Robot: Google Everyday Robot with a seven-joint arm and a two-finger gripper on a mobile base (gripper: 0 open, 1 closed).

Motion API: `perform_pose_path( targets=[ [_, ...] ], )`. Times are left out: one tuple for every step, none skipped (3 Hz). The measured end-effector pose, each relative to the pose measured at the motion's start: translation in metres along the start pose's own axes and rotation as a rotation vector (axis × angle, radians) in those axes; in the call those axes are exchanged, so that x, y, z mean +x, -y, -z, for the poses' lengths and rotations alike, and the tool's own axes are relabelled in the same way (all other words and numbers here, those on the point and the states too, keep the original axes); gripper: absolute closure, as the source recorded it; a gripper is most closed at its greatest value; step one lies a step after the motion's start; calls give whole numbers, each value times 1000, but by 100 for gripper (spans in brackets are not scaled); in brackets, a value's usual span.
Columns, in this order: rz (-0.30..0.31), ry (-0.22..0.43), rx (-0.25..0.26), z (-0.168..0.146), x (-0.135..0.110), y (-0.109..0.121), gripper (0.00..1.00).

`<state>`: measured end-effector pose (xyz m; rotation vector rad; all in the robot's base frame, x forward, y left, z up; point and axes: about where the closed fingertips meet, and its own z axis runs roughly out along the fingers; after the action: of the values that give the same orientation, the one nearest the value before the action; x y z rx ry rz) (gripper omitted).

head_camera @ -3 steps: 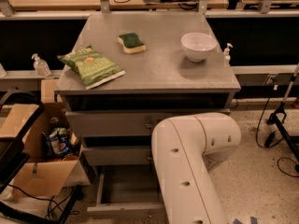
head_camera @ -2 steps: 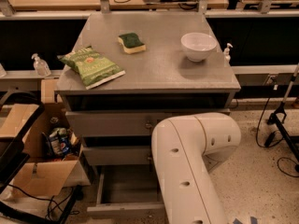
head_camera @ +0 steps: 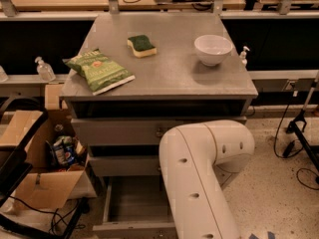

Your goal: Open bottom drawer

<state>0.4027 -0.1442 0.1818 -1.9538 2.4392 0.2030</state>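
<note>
Bottom drawer (head_camera: 133, 205) stands pulled out; task looks nearly done.
Gripper hidden below the arm (head_camera: 199, 178), jaws' state untellable; next, probably let go and back off.

Grey cabinet, cream-white arm, a few touches of green.

The cabinet top (head_camera: 169, 81) is plain matt grey, and all 3 drawer fronts match it, the bottom drawer (head_camera: 133, 208) included, whose tray is a darker grey. The chip bag (head_camera: 98, 71) is green with pale lettering. The sponge (head_camera: 141, 45) has 2 colours: dark green over yellow. The bowl (head_camera: 213, 49) is plain white. The arm (head_camera: 199, 178) is glossy cream-white with small dark dots, and it hides the gripper. The cardboard box (head_camera: 45, 189) is tan. The floor (head_camera: 271, 183) is beige with dark speckles.
</note>
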Motion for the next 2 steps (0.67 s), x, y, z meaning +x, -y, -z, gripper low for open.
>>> perform_pose_path(
  targets=[
    [0,0,0,4,0,0,100],
    [0,0,0,4,0,0,100]
  ],
)
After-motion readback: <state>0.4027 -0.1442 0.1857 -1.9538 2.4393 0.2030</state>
